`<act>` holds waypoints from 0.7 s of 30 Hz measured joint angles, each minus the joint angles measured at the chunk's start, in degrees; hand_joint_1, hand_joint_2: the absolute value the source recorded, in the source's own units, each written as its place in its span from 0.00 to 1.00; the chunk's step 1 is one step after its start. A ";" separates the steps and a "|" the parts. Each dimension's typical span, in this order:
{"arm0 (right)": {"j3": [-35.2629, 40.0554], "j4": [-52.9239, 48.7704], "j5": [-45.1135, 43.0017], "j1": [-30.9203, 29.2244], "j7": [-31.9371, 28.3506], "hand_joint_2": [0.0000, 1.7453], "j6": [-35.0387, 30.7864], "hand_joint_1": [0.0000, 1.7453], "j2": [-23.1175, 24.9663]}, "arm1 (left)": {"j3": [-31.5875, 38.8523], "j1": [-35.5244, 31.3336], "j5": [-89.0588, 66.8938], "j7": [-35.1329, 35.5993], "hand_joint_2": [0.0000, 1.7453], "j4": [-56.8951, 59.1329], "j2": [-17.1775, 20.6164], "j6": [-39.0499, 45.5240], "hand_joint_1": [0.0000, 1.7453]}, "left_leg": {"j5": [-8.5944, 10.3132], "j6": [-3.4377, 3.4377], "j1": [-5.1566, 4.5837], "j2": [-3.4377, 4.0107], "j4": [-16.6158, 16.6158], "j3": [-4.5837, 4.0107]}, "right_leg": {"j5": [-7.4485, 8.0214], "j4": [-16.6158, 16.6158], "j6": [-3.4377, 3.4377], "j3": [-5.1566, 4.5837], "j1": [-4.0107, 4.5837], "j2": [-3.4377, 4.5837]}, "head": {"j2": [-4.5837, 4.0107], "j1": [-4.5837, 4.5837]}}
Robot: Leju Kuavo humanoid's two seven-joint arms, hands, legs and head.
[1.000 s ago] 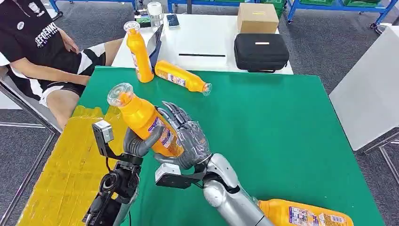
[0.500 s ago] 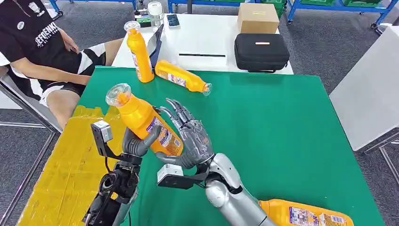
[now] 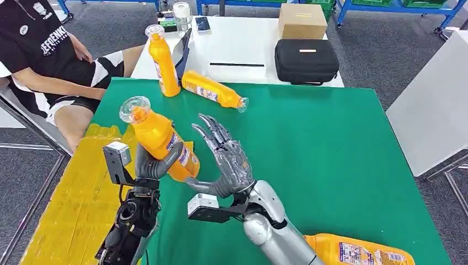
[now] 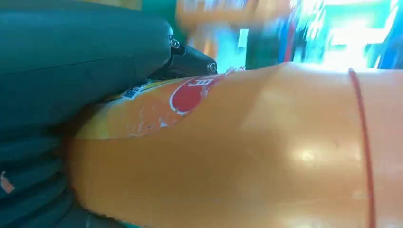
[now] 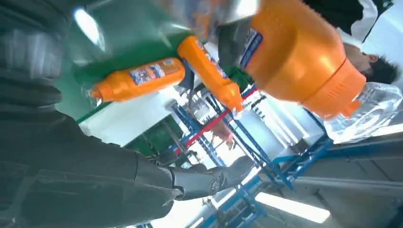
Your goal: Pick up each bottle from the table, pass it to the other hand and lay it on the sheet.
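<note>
Head view: the left robot hand (image 3: 152, 164) is clamped around the lower body of an orange bottle (image 3: 157, 138), held up at centre left of the frame with its clear cap tilted toward the upper left, above the edge where the yellow sheet (image 3: 72, 199) meets the green counter (image 3: 331, 149). The right robot hand (image 3: 226, 160) stands just beside it at centre frame, fingers spread apart and holding nothing — the bottle is clear of its palm. The bottle looks like stiff, smooth plastic, full and so probably fairly heavy, and its glossy label could slip; the wide labelled body is the safe place to hold, not the narrow neck or the clear cap. Other bottles wait: one upright (image 3: 162, 58) and one lying (image 3: 212, 90) at the upper centre-left, another lying at the bottom right edge (image 3: 359, 251). A person (image 3: 49, 49) sits at the upper left, close to the sheet's far end. A black case (image 3: 306, 59) and a cardboard box (image 3: 301, 21) rest on the white table beyond.

Left wrist view: the bottle (image 4: 237, 152) spans most of the frame, pressed against the dark fingers (image 4: 81, 71).

Right wrist view: the held bottle's shoulder and clear cap (image 5: 304, 57) sit at the upper right — the two far bottles show behind, left of centre.
</note>
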 measured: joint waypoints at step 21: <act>-6.69 -12.96 -7.30 5.05 0.07 1.00 -2.51 0.00 -4.35 | 8.13 -7.32 -72.58 6.87 1.00 6.80 4.72 25.16 1.00 | 0.00 0.00 -0.01 -0.01 0.00 0.00 | 0.00 -0.01 0.00 -0.01 0.00 0.00 | 0.00 -0.02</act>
